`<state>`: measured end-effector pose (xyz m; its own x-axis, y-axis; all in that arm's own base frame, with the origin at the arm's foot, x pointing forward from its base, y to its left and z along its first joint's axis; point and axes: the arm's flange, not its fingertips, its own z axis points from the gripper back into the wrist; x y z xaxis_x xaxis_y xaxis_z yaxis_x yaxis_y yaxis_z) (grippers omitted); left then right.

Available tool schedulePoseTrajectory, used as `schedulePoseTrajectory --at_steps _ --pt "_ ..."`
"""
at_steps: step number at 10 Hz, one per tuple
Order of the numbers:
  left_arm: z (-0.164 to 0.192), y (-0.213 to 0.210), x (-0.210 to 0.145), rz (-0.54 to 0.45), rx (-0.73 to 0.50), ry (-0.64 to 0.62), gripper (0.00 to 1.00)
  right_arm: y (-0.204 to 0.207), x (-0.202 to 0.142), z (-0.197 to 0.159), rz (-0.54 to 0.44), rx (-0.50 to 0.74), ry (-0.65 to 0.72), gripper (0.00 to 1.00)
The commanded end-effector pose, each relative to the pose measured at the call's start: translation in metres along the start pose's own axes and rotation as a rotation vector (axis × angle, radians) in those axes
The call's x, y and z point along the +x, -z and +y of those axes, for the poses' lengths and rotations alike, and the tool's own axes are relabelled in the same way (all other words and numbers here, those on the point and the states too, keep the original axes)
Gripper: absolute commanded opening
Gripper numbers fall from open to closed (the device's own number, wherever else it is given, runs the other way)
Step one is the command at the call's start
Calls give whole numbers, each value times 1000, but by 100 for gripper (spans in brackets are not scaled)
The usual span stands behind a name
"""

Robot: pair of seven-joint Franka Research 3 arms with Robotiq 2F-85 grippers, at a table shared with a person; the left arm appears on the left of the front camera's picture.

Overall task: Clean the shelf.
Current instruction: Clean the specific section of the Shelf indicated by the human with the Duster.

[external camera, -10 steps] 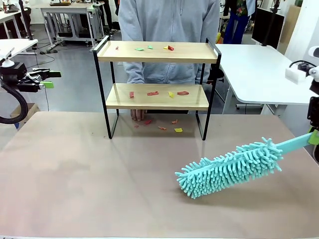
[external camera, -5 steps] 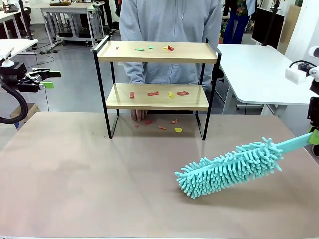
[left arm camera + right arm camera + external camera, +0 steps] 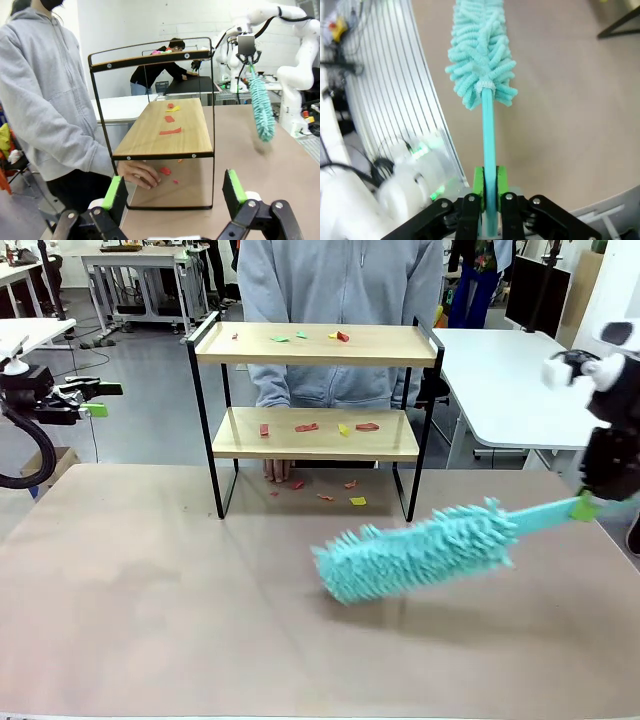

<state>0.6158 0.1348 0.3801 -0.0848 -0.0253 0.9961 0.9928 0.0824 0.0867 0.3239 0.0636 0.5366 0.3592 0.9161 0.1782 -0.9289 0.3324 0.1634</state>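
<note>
Brown table (image 3: 150, 620) is holding the shelf (image 3: 310, 345) near its far edge. Right gripper (image 3: 583, 506) is pinching a fluffy teal duster (image 3: 410, 550) by the handle, slanting it low over the table. Left gripper (image 3: 100, 400) is hanging aside, jaws spread wide.

Front view faces the shelf (image 3: 380, 345) across the table (image 3: 150, 620); left wrist sees it side-on; right wrist looks down close.

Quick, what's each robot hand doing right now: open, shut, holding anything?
Left hand: open, holding nothing.
Right hand: closed on the handle of the teal duster.
</note>
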Motion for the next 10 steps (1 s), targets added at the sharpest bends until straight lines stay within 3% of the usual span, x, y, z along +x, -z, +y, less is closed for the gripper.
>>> schedulePoseTrajectory --at_steps 1,2,5,10 --pt "-1 -1 2 3 -3 12 100 15 40 17 -110 -18 135 13" --pt "-1 -1 2 3 -3 12 100 25 61 22 -181 -3 272 13" --pt "-1 -1 2 3 -3 12 100 57 111 41 -234 -23 346 13" --pt "-1 -1 2 3 -3 12 100 44 98 38 -198 -11 331 13"
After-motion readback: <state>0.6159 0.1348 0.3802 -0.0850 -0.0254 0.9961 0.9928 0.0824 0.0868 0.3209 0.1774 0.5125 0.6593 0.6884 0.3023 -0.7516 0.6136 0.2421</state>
